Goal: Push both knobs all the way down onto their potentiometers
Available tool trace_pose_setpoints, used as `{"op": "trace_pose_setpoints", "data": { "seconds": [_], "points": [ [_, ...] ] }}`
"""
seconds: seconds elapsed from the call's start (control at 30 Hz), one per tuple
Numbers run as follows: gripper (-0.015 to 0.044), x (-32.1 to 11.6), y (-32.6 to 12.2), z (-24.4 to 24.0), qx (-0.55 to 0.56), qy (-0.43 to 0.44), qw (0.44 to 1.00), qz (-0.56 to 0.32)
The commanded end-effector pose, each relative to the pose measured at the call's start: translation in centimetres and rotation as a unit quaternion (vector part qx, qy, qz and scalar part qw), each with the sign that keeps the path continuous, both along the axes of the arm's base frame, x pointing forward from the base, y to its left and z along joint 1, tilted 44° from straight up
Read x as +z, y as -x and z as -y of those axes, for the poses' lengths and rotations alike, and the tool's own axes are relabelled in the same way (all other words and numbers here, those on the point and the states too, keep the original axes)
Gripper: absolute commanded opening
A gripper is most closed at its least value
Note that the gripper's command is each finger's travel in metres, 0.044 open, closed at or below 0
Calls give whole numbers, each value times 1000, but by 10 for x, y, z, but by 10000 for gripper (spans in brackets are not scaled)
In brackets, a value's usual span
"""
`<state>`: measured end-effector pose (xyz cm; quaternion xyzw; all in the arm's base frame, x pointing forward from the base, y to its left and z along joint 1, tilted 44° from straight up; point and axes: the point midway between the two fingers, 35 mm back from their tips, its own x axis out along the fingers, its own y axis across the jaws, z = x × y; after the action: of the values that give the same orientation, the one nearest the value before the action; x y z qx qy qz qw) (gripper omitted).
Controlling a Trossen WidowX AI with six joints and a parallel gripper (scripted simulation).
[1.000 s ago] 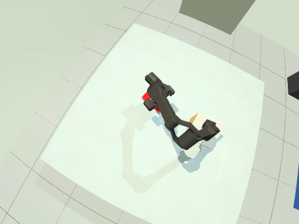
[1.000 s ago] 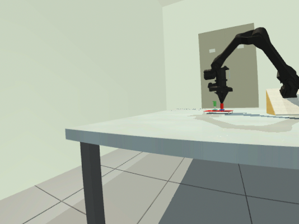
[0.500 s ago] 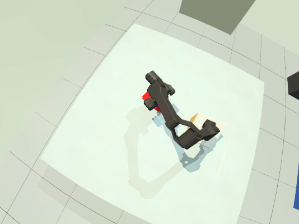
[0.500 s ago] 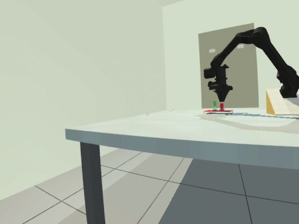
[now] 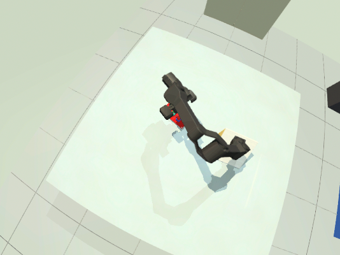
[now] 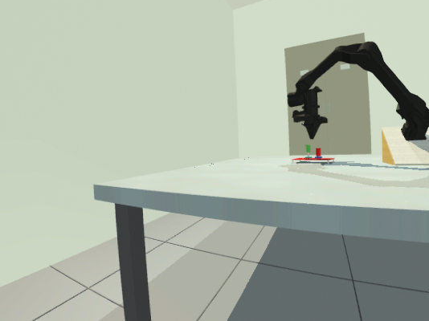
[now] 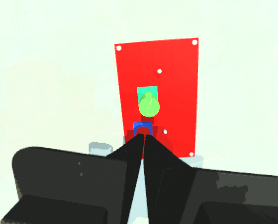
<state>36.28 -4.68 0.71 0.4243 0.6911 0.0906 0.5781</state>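
Observation:
The red circuit board (image 5: 181, 125) (image 6: 328, 159) (image 7: 177, 100) stands on short legs on the table. The green knob (image 6: 308, 148) (image 7: 149, 106) stands high over its teal potentiometer (image 6: 308, 157) (image 7: 142, 91), with a thin pale shaft showing between them in the exterior view. The red knob (image 6: 318, 152) (image 7: 143, 131) stands on the blue potentiometer (image 6: 318, 157) (image 7: 136, 126) with no gap that I can make out. My gripper (image 6: 312, 138) (image 7: 144, 140) is shut and empty. It points down above the knobs, touching neither, with its tips sideways between them in the exterior view. The arm hides the green knob in the top view.
A pale wedge-shaped block (image 5: 251, 143) (image 6: 402, 150) stands by the arm's base, to the right of the board in the exterior view. The white table (image 5: 111, 141) (image 6: 201, 182) carries the arm's shadows. A grey cabinet (image 5: 245, 7) (image 6: 345, 110) stands beyond the table.

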Motion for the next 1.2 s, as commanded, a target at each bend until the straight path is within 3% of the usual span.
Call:
{"op": "trace_pose_setpoints", "data": {
  "seconds": [0.0, 1.17],
  "points": [
    [0, 6, -14, 19, 8, 0, 1000, 2],
    [0, -21, -17, -5, 9, -1, 1000, 2]
  ]
}}
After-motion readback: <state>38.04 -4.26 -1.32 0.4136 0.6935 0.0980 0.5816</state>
